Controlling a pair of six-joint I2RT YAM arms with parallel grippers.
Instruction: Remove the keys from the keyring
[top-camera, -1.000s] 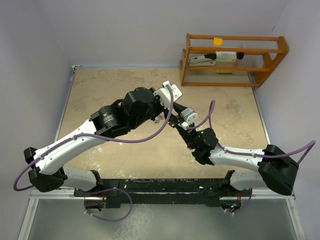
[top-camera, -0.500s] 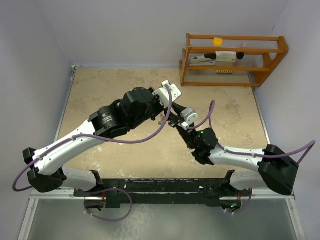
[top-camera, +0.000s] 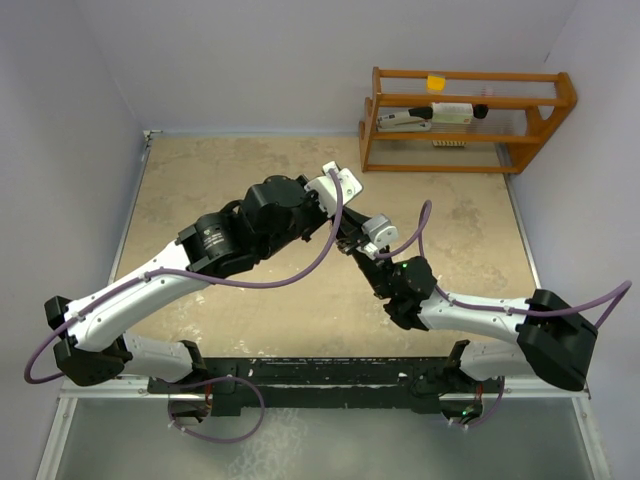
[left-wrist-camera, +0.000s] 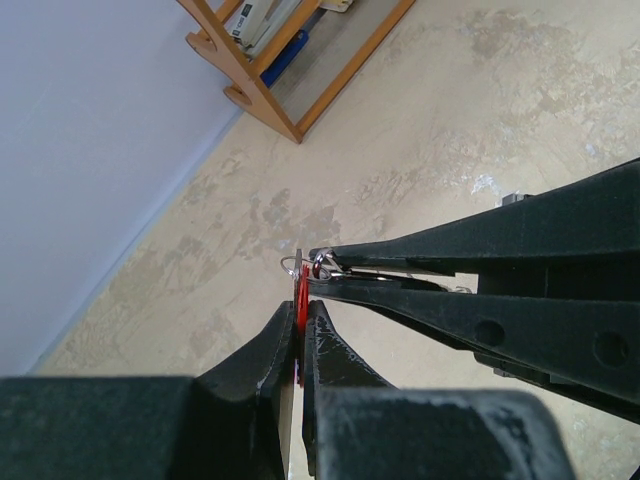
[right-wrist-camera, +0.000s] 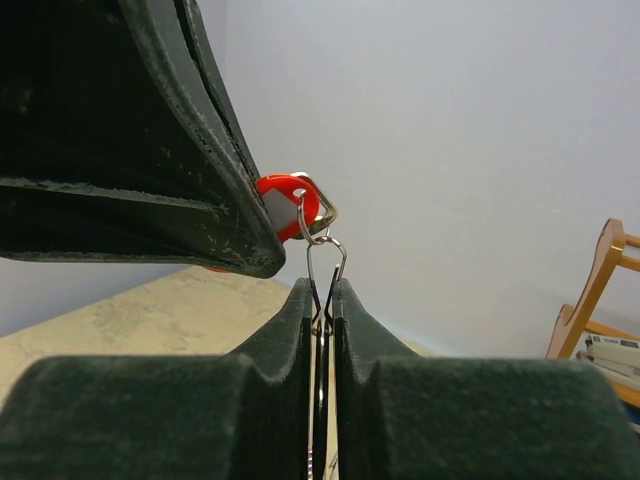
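Left gripper (left-wrist-camera: 301, 314) pinches the red-headed key (right-wrist-camera: 286, 201); right gripper (right-wrist-camera: 321, 296) clamps the keyring (right-wrist-camera: 326, 258). Next, I reckon: work the key along the wire.

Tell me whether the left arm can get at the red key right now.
Likely yes: the left gripper is shut on the red key, and the right gripper, pinching the keyring right beside it, leaves that grip free.

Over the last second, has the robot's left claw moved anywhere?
No, not noticeably. The left gripper, shut on the red-headed key, keeps its spot below the wooden rack's left end, meeting the right gripper that pinches the keyring.
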